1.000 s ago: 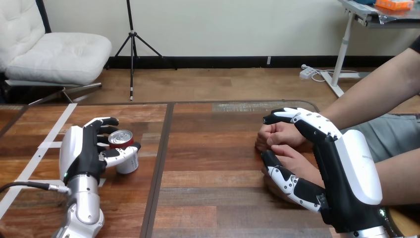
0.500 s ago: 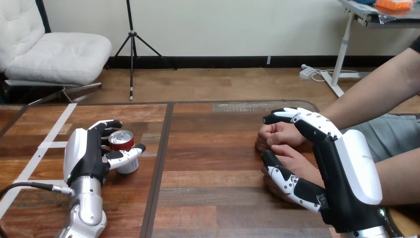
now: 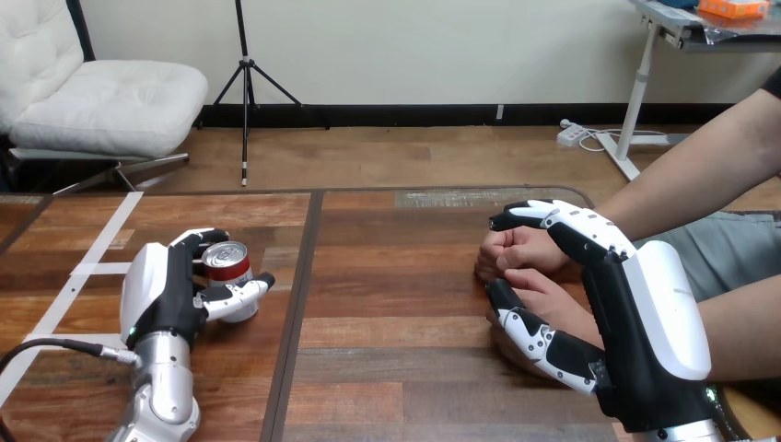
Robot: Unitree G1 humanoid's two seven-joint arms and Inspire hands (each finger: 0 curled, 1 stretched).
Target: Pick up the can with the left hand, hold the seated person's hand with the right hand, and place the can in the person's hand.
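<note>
A red can (image 3: 227, 270) with a silver top stands on the left half of the wooden table (image 3: 396, 276). My left hand (image 3: 164, 296) is wrapped round it from the left, with fingers (image 3: 199, 240) curled behind its top and the thumb (image 3: 236, 294) across its front. At the right, the person's hand (image 3: 518, 250) is a loose fist above the table, with the person's other hand (image 3: 549, 296) just below it. My right hand (image 3: 645, 313) hovers open by these from the right, fingers (image 3: 551, 218) curled over the fist and the thumb (image 3: 527, 328) underneath.
White tape strips (image 3: 92, 269) lie on the table's left part beside my left arm. A dark seam (image 3: 299, 304) runs front to back between the two table halves. The person's forearms (image 3: 700, 175) come in from the right edge.
My left hand has slid right and its fingers are still round the can, thumb still across the front. The right hand and the person's hands have stayed still.
</note>
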